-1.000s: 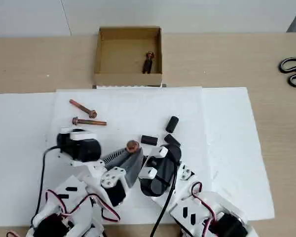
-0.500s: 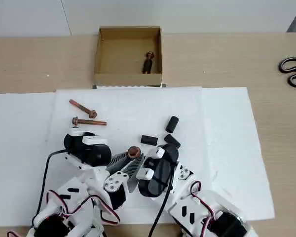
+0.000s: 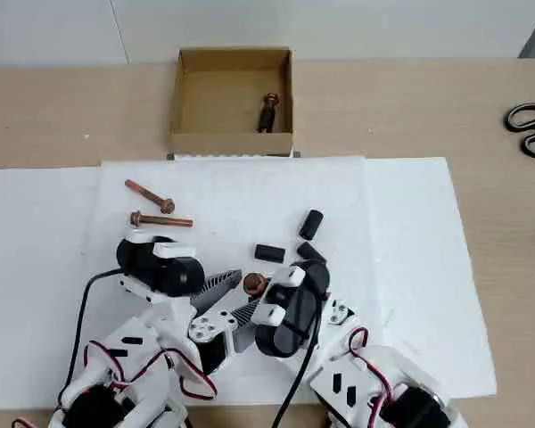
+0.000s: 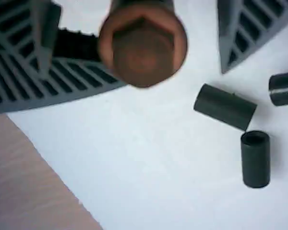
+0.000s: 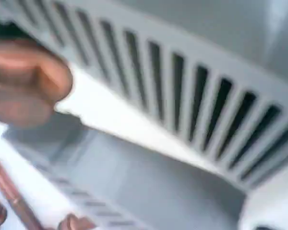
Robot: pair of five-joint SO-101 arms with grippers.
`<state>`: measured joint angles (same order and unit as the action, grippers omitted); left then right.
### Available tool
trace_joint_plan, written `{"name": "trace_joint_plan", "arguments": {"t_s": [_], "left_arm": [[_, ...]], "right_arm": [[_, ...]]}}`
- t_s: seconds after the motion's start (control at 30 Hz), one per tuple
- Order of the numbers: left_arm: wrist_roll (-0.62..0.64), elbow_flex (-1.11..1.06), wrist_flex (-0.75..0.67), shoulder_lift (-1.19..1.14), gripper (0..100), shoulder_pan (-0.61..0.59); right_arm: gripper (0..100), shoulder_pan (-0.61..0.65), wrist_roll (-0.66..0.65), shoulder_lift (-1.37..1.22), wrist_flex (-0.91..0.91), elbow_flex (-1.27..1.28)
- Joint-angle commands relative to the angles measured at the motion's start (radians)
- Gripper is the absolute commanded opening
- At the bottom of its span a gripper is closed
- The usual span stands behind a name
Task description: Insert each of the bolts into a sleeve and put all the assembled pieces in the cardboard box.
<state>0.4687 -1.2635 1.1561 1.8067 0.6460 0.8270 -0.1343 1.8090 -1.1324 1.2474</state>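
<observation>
— While my left hand (image 3: 249, 287) is open around the copper-coloured hex-head metal bolt (image 3: 254, 283), head up above the white paper sheet (image 3: 410, 267), my right hand (image 3: 282, 291) sits just beside it. Whether that one is clenched or released I cannot tell.

— What could go wrong from here?

— The grip, first. My left wrist view has the bolt's head between the jaws with both standing off it, and the shank is hidden, so I cannot see what holds it. A nudge could tilt the bolt or drop it. My two hands are crowded, so that nudge would likely come from my own right one.

— And the sleeves?

— Three short black cylindrical sleeves (image 3: 269, 252) lie on their sides near my hands, one just beside the right hand. Round things roll, and a brush could send one across the sheet.

— What is in the box?

— The open brown cardboard box (image 3: 232, 143) stands on the wooden counter (image 3: 410, 107) at the sheet's far edge, well apart from me. It holds one assembled bolt-and-sleeve piece (image 3: 267, 114), near a side wall. Two loose copper bolts (image 3: 149, 195) lie on the sheet, so three pairings remain, I reckon.
</observation>
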Motion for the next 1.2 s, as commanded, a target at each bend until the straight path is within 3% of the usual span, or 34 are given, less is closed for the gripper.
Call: {"name": "trace_joint_plan", "arguments": {"t_s": [0.0,0.3,0.5,0.77,0.97,1.17], "left_arm": [[0.000,0.090,-0.014,0.009,22,0.006],[0.000,0.119,-0.029,0.009,1,-0.077],[0.000,0.110,-0.029,0.009,1,-0.196],[-0.002,-0.027,-0.035,0.009,1,-0.453],[-0.166,-0.231,-0.187,0.009,1,-0.629],[-0.170,-0.314,-0.233,0.009,1,-0.661]], "right_arm": [[0.2,-0.045,-0.009,0.001,0.024,-0.044],[0.2,-0.059,-0.005,0.001,0.022,-0.044],[0.2,-0.073,-0.003,-0.001,0.022,-0.043],[0.2,-0.305,0.068,-0.024,0.102,0.026],[0.2,-0.375,0.221,-0.303,0.208,-0.072],[0.2,-0.435,0.288,-0.680,0.298,-0.304]]}}
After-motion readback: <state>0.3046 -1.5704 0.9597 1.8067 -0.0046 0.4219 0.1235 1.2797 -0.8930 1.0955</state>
